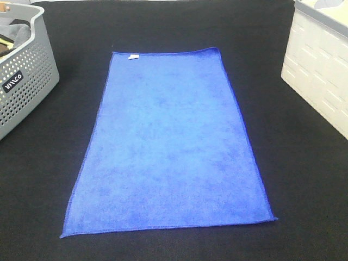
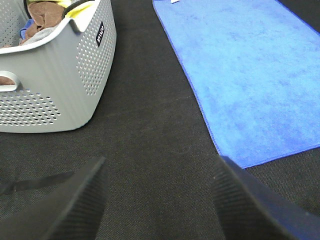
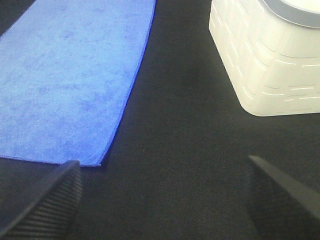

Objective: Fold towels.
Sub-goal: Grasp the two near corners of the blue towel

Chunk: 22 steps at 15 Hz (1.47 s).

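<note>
Exterior high: blue towel (image 1: pixel 168 147) flat, unfolded.

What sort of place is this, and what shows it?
Probably a laundry-folding test bench: a royal-blue microfibre towel spread flat on a black cloth-covered table, between a perforated grey plastic basket and a white plastic bin.

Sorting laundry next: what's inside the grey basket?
Brown cloth and a yellow piece show at the top of the basket; whatever lies deeper is hidden by them and the walls.
</note>
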Each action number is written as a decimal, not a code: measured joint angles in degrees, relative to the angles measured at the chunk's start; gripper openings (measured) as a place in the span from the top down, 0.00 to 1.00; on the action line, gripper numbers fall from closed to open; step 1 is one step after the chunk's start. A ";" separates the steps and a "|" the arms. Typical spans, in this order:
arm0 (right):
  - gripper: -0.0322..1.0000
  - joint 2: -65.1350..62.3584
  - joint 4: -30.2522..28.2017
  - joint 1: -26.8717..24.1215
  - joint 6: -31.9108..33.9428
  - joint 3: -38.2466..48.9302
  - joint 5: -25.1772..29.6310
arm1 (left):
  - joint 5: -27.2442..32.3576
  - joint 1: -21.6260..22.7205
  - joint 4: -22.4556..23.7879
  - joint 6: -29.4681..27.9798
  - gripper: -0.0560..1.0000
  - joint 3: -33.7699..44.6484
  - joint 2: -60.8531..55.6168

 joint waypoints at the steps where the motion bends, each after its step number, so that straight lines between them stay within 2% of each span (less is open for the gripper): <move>1: 0.17 0.00 0.00 0.00 0.00 0.00 0.00 | 0.00 0.00 0.00 0.00 0.39 0.00 0.00; 22: 0.17 0.00 0.00 0.00 0.00 0.00 0.00 | 0.00 0.00 0.00 0.00 0.39 0.00 0.00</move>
